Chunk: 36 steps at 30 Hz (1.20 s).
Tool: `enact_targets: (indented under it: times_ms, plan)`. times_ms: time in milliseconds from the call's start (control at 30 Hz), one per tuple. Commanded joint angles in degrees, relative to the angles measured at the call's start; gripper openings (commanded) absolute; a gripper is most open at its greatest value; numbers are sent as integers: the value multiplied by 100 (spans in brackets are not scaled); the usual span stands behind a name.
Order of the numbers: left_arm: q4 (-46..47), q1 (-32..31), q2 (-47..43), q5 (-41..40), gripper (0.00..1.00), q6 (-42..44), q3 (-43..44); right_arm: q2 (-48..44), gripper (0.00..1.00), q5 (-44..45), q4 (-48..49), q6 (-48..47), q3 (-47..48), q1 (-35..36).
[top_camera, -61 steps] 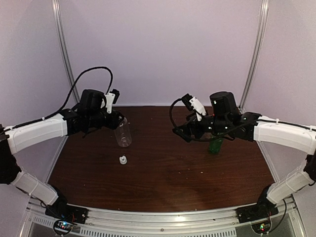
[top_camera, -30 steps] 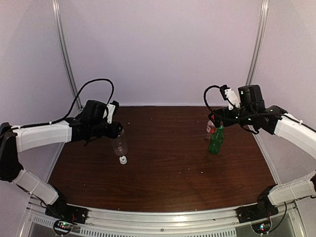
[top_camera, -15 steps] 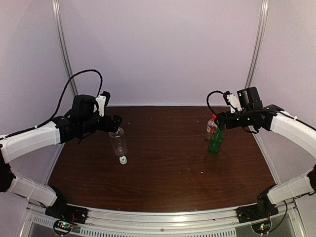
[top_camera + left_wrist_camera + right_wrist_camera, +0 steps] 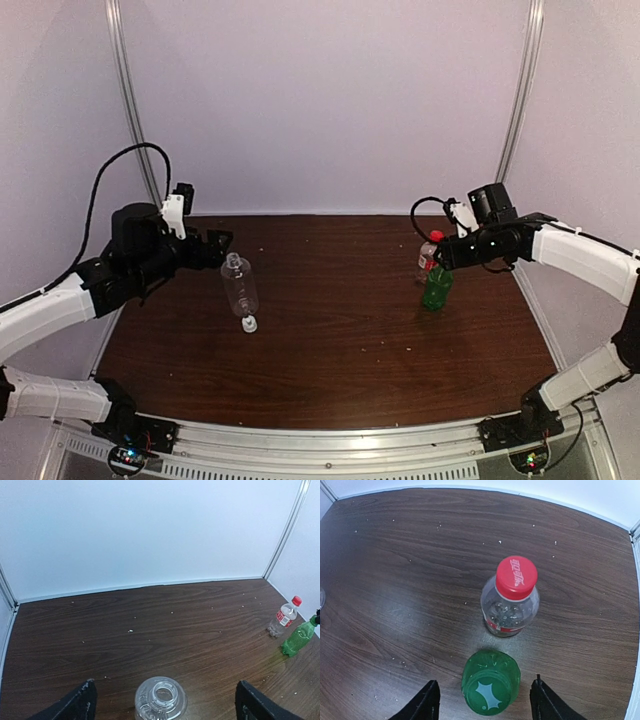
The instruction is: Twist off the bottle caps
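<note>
1. The left gripper (image 4: 218,243) has just let go and backed off to the left of the clear bottle (image 4: 241,288). Its fingers (image 4: 80,706) are spread wide on either side of the neck and touch nothing.
2. The clear bottle now stands upright by itself with its mouth open. The white cap (image 4: 247,323) lies on the table (image 4: 340,370) just in front of it, on the arm-base side. I'd call that 1 of 3 caps done.
3. Well to the right of the clear bottle, the right gripper (image 4: 441,263) has come down over the green bottle (image 4: 490,672) and its jaws are narrowing. There's 1 finger on each side of the top with a gap on both sides, so nothing is pinched yet. My guess is the green cap (image 4: 489,696) is next.
4. Also well right of the clear bottle and a bit further back, the red-label bottle (image 4: 510,612) has its red cap (image 4: 516,578) on. So I make it 2 caps left.
5. Materials: the clear bottle is thin see-through plastic with a rounded shoulder and a collar round the mouth. The white cap is tiny and tall-ish, more nozzle than disc.
6. The red cap is a flat disc with pale lettering on top, sitting on clear plastic with a red band. The green bottle is glossy dark green, and the paler star-shaped patch on top is what I take for its cap. The table is dark wood grain dotted with pale specks.
</note>
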Motion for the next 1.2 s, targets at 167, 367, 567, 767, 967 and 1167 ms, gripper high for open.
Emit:
enact_targets:
  times_ms: [167, 367, 567, 767, 967, 1167]
  plan:
    - [420, 41, -165, 869, 98, -118, 48, 266, 50, -64, 71, 7, 38, -58]
    - [390, 41, -88, 1305, 98, -64, 157, 398, 41, -113, 51, -19, 98, -52]
    - [423, 41, 37, 2065, 98, 71, 330, 330, 25, -250, -23, -75, 181, -50]
    - [548, 23, 77, 2724, 98, 146, 437, 54, 11, -868, -139, -168, 343, 62]
    - [586, -84, 199, 3145, 98, 185, 593, -92, 6, -1850, -193, -291, 660, 406]
    - [566, -420, 466, 3291, 98, 405, 786, -54, 6, -2962, 58, -283, 1051, 832]
